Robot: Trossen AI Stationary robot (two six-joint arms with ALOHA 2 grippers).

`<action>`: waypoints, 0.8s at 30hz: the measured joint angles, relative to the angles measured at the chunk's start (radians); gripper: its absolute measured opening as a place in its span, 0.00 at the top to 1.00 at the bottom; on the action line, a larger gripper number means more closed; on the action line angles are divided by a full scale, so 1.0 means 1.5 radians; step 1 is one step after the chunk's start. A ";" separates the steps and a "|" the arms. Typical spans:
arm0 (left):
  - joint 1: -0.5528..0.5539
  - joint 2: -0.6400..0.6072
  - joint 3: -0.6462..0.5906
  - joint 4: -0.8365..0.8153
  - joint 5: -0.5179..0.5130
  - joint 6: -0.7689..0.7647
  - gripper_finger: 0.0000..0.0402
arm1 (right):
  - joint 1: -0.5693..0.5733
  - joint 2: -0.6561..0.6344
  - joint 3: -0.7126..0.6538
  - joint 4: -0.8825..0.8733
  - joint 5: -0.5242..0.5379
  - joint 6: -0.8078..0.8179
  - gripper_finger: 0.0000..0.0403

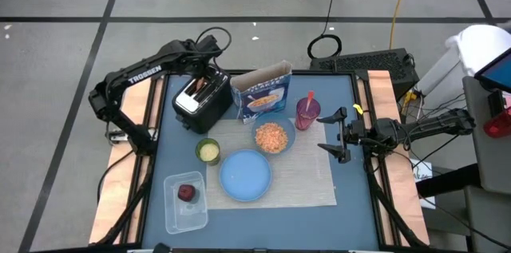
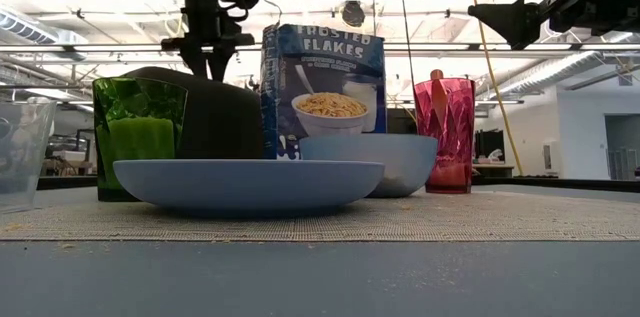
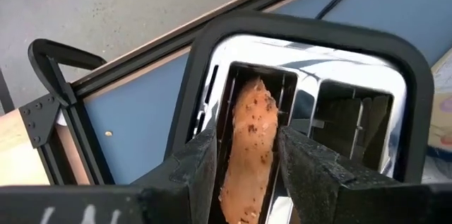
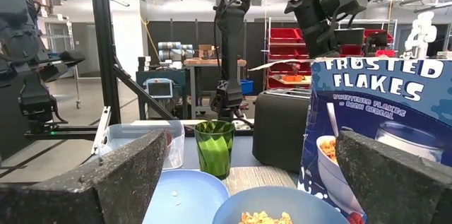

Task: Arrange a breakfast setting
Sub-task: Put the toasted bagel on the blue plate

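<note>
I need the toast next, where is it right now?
The toast stands in a toaster slot at the table's back left, beside the cereal box, between the left gripper fingers.

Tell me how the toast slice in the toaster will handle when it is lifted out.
The toast slice looks thin and crusty, so probably light, fairly stiff, yet crumbly if squeezed. It stands upright in the toaster slot, between the left tool fingers, so it should lift straight up, though it may snag the slot's edge.

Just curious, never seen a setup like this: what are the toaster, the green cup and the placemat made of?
Toaster: shiny metal top, going by its mirror-like reflections, with dark, probably plastic sides. Green cup: see-through and faceted, so tinted plastic or glass. Placemat: beige, apparently woven from fibre or vinyl.
</note>
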 joint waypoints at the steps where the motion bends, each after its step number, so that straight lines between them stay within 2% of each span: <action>1: 0.000 0.002 0.000 0.005 0.000 0.001 0.61 | 0.000 0.000 0.000 0.000 0.000 0.000 0.02; 15: 0.009 0.004 0.000 0.000 0.006 -0.008 0.62 | 0.000 0.000 0.000 0.000 0.000 0.000 0.02; 24: 0.009 0.004 0.000 0.000 0.007 -0.013 0.80 | 0.000 0.000 0.000 0.000 0.000 0.000 0.02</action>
